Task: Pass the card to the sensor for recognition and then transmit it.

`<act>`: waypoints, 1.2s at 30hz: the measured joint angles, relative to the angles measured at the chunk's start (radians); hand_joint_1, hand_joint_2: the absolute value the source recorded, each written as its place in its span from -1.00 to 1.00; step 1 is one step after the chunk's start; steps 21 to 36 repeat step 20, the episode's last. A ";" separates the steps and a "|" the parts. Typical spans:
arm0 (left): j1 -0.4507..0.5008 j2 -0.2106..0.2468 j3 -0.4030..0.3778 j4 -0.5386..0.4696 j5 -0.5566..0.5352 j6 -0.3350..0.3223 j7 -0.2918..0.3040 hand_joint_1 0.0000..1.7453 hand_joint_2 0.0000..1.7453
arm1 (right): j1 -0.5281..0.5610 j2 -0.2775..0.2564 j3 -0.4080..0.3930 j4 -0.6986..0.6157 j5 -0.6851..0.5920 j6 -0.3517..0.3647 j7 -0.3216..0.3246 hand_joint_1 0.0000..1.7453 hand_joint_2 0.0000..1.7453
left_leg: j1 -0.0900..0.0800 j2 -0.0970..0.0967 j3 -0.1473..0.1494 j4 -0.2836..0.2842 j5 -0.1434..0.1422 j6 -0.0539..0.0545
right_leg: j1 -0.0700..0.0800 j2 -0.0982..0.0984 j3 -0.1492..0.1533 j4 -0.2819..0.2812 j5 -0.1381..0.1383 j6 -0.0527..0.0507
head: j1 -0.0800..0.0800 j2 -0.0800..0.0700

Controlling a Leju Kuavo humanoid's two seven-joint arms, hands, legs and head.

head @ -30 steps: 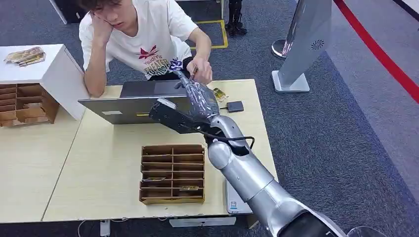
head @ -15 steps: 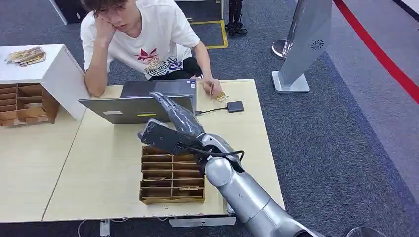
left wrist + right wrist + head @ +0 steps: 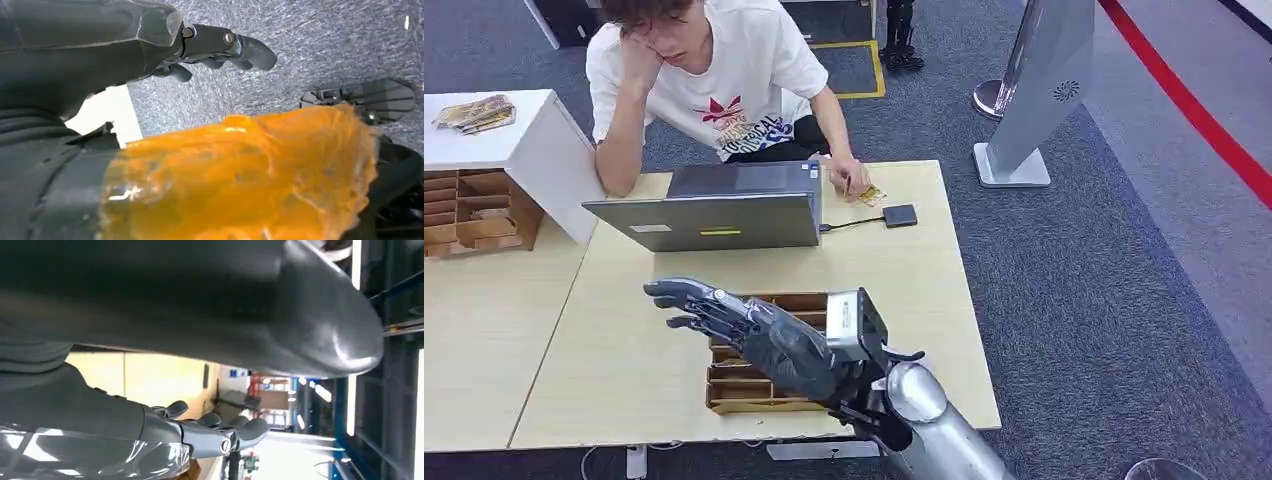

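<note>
while the right hand (image 3: 754,330) hovers with fingers (image 3: 686,296) spread and holding nothing, the brown wooden slotted organizer box (image 3: 754,395) sits right under them, a few cards in its lower slots. small yellow card (image 3: 870,195) lies far beyond the fingertips, beside the person's hand (image 3: 849,178). left hand (image 3: 150,45) fingers curl loosely, holding nothing.

The robot's right arm (image 3: 944,440) comes up from the lower right, silver, bent at the wrist so the right hand (image 3: 754,330) reaches leftward. Its dark fingers (image 3: 686,297) are stretched out and slightly spread, holding nothing. The left hand (image 3: 100,55) hangs low, fingers (image 3: 235,47) loosely curved and apart, an orange covering over its thumb.
</note>
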 joint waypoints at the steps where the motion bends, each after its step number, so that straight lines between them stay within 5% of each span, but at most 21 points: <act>1: 0.003 0.001 0.000 0.000 0.003 0.000 -0.002 -1.00 -1.00 | 0.016 -0.009 0.003 -0.010 -0.017 0.013 -0.005 -1.00 -1.00 | 0.000 0.000 0.000 0.000 0.000 0.000 | 0.000 0.000 0.000 0.000 0.000 0.000 | 0.000 0.000; 11: 0.021 0.007 0.000 0.000 0.027 -0.002 -0.015 -1.00 -1.00 | 0.127 -0.071 0.011 -0.042 -0.099 0.153 -0.050 -1.00 -1.00 | 0.000 0.000 0.000 0.000 0.000 0.000 | 0.000 0.000 0.000 0.000 0.000 0.000 | 0.000 0.000; 36: 0.025 0.008 0.013 0.000 0.065 -0.004 -0.027 -1.00 -1.00 | 0.140 -0.090 0.011 -0.038 -0.087 0.175 -0.049 -1.00 -1.00 | 0.000 0.000 0.000 0.000 0.000 0.000 | 0.000 0.000 0.000 0.000 0.000 0.000 | 0.000 0.000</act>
